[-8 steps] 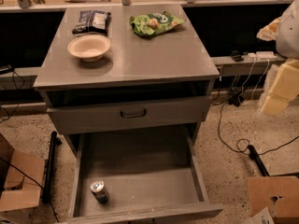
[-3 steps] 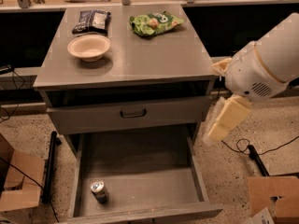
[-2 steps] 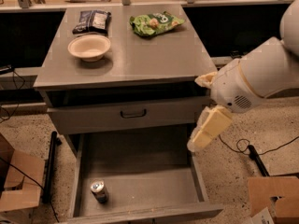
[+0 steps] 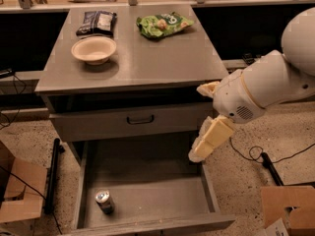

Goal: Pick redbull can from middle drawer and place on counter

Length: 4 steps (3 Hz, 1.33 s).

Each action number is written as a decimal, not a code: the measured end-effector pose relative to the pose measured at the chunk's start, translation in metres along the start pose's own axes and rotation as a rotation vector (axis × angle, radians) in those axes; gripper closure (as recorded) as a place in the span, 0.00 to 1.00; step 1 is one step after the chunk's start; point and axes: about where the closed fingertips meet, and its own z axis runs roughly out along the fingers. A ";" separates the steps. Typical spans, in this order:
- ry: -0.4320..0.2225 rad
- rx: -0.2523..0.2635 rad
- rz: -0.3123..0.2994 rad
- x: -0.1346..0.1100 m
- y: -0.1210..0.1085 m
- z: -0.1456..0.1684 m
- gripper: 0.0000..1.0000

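The redbull can (image 4: pixel 104 201) stands upright in the near left corner of the open middle drawer (image 4: pixel 157 193), reachable from above. My gripper (image 4: pixel 209 139) hangs over the drawer's right side, well apart from the can; it is open. Beyond, the counter (image 4: pixel 147 58) holds a bowl (image 4: pixel 93 49) and two snack bags (image 4: pixel 162 24), lettering unreadable.

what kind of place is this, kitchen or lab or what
Likely a robot test lab or workshop, not a home kitchen: loose cables and cardboard boxes on a speckled floor around the grey metal counter. The gripper hangs over the right side of the open middle drawer.
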 end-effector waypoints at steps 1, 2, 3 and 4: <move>-0.028 -0.031 0.030 0.004 0.001 0.018 0.00; -0.055 -0.035 0.062 0.008 -0.002 0.057 0.00; -0.105 -0.052 0.089 0.012 -0.004 0.112 0.00; -0.181 -0.088 0.130 0.026 -0.008 0.181 0.00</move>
